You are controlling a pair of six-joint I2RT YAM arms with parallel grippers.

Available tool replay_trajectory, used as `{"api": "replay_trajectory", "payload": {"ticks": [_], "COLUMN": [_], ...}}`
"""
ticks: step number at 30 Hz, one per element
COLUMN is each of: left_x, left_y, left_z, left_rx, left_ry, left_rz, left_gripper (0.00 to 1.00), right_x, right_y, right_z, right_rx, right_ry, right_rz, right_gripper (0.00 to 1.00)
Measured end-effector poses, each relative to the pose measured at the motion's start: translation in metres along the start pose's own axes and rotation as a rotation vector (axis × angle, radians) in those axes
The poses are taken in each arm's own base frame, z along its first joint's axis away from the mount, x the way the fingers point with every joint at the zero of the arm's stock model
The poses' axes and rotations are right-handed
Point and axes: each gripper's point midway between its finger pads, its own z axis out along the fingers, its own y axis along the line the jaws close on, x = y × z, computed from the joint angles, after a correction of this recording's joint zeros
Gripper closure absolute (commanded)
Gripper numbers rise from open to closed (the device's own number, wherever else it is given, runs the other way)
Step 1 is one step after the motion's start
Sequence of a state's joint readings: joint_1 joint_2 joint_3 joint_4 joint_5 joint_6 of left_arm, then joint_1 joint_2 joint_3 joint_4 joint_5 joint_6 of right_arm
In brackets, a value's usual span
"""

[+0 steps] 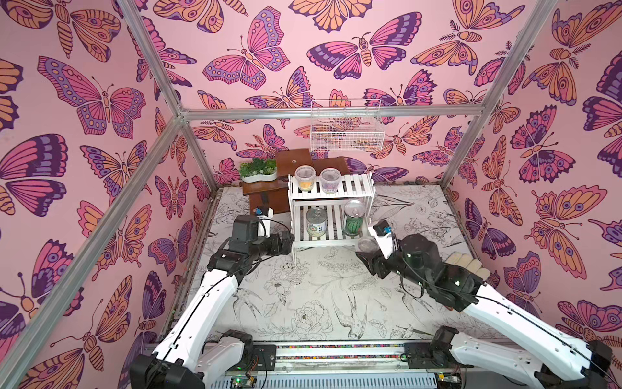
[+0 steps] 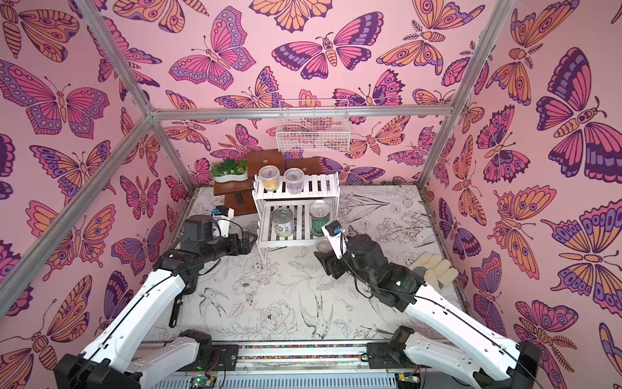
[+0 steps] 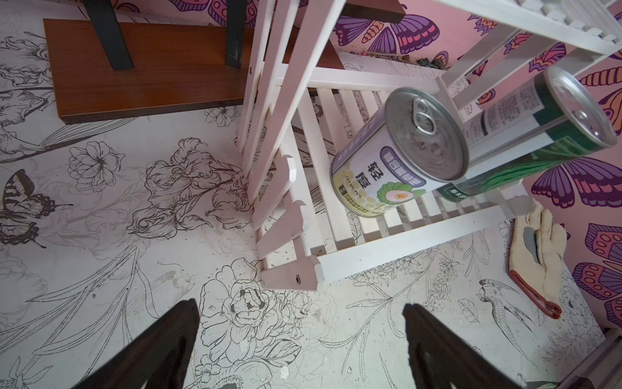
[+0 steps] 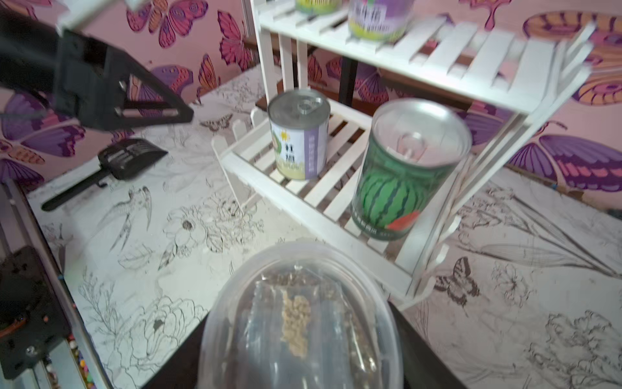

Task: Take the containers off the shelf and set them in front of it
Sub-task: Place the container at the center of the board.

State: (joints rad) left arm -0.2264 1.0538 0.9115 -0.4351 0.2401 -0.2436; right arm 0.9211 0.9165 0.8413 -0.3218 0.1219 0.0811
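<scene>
Our right gripper (image 1: 367, 251) clamps the small clear lidded plastic cup (image 4: 303, 316) just right of centre frame, beside the white two-tier slatted wooden shelf (image 1: 356, 188). If we lower it carelessly, we could knock the shelf's front leg. Our left gripper (image 3: 299, 343) gapes empty.

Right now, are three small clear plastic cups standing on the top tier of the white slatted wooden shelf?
No, the top tier of the shelf holds only two: the yellow-filled cup and the purple-filled cup.
</scene>
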Motion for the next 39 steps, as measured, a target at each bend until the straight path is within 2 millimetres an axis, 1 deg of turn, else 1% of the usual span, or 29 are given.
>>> {"api": "replay_trajectory", "payload": {"ticks": [2,4,7,9,17,23,27,33,39], "left_x": [-0.001,-0.001,-0.002,-0.004,-0.006,-0.002,-0.003,-0.003,-0.002], "left_y": [-0.001,-0.002,-0.002,-0.004,-0.007,-0.006,-0.007,-0.006,-0.006], "left_z": [-0.001,-0.002,-0.002,-0.002,-0.001,-0.002,-0.002,-0.002,-0.002], "left_rx": [0.005,0.009,0.011,0.02,0.038,0.038,0.039,0.04,0.041], "left_ry": [-0.004,-0.005,-0.01,-0.018,-0.027,-0.03,-0.034,-0.038,-0.044], "left_rz": [0.002,0.003,0.004,0.007,0.01,0.01,0.011,0.011,0.013], "left_gripper": [0.0,0.0,0.0,0.0,0.0,0.0,0.0,0.0,0.0], "right_x": [0.027,0.048,0.072,0.084,0.121,0.136,0.144,0.146,0.15], "right_y": [0.003,0.006,0.003,0.0,-0.007,-0.009,-0.01,-0.011,-0.018], "right_z": [0.008,0.015,0.027,0.033,0.06,0.077,0.088,0.102,0.111], "right_rx": [0.011,0.019,0.046,0.067,0.118,0.138,0.151,0.165,0.188], "right_ry": [0.027,0.045,0.055,0.065,0.083,0.078,0.078,0.06,0.053], "right_rz": [-0.007,-0.011,0.002,0.01,0.02,0.034,0.04,0.048,0.06], "right_gripper": [0.57,0.57,0.58,0.58,0.58,0.58,0.58,0.58,0.58]}}
